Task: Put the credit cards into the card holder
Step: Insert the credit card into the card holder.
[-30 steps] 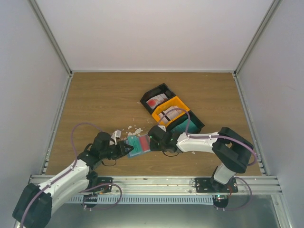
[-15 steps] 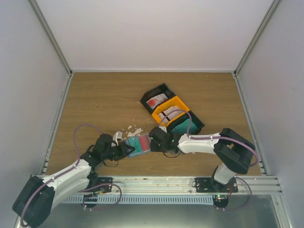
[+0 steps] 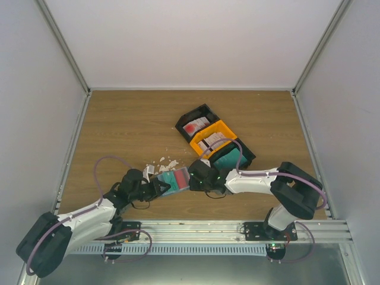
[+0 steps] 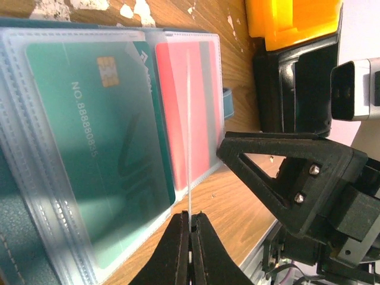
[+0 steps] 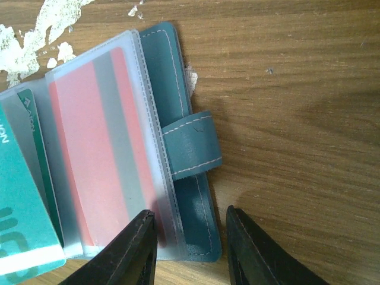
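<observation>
Card holder [image 3: 173, 179] lies open and flat on the wooden desk [image 3: 119, 130], near the front edge, between the two claws and just in front of the black and orange trays [image 3: 214, 142]. Right claw [image 5: 190, 217] is released, its jaws apart and astride the holder's strap-side edge; whether it presses down cannot be told. Left claw [image 4: 190, 218] is clenched on a loose teal card, which stands edge-on. Green card [image 4: 101, 136] and red card [image 5: 95, 154] sit inside neighbouring sleeves. Teal strap [image 5: 190, 145] sticks out sideways. White scraps [image 5: 41, 27] lie just beyond.
</observation>
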`<act>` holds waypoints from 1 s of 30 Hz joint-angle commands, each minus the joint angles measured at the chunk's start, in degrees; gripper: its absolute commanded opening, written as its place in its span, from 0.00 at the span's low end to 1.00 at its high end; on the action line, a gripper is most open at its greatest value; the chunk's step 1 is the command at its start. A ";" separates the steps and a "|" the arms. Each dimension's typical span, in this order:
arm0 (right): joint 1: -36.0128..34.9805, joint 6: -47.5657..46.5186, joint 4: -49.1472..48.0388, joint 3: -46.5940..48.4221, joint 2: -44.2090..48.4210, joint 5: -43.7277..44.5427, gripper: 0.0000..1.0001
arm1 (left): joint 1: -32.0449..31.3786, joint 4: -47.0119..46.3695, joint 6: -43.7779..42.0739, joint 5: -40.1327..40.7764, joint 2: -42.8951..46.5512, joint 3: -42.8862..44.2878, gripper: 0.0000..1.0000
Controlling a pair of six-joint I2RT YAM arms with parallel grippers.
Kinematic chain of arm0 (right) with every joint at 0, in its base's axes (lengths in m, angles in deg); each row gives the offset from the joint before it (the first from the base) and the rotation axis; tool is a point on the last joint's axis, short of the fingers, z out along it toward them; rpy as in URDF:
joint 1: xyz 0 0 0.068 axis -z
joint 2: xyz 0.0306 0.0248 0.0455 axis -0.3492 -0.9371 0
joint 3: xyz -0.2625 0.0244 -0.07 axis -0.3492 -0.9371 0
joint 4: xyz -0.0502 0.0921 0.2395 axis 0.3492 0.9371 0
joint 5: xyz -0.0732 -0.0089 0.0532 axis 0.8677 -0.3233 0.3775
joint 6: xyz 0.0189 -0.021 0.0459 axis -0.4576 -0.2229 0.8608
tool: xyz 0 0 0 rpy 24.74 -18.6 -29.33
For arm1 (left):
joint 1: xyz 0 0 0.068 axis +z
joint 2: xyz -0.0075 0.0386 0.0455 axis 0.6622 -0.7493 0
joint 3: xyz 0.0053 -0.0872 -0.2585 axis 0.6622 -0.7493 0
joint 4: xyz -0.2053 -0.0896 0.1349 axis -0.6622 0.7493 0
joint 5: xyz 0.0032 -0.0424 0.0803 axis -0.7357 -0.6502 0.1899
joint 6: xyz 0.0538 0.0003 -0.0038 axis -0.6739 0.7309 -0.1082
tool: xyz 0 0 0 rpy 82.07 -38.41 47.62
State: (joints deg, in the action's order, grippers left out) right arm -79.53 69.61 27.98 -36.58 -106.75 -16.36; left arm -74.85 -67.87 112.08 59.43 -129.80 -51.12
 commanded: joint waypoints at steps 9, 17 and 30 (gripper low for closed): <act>-0.64 1.96 2.30 -2.84 -0.52 -1.36 0.34 | -1.32 -11.71 -0.51 4.42 -8.51 -0.06 0.00; -1.00 0.21 0.67 -2.77 -1.57 -3.31 0.31 | -1.76 -16.85 0.79 2.18 -14.76 0.39 0.00; -1.20 -1.13 1.78 -2.25 -2.51 -3.15 0.17 | -1.86 -15.60 6.31 3.86 -14.63 0.29 0.00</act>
State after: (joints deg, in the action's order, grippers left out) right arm -79.53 68.91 27.17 -37.68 -106.49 -16.11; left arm -75.95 -81.51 115.93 61.81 -144.86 -51.17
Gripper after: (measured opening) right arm 0.181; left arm 0.021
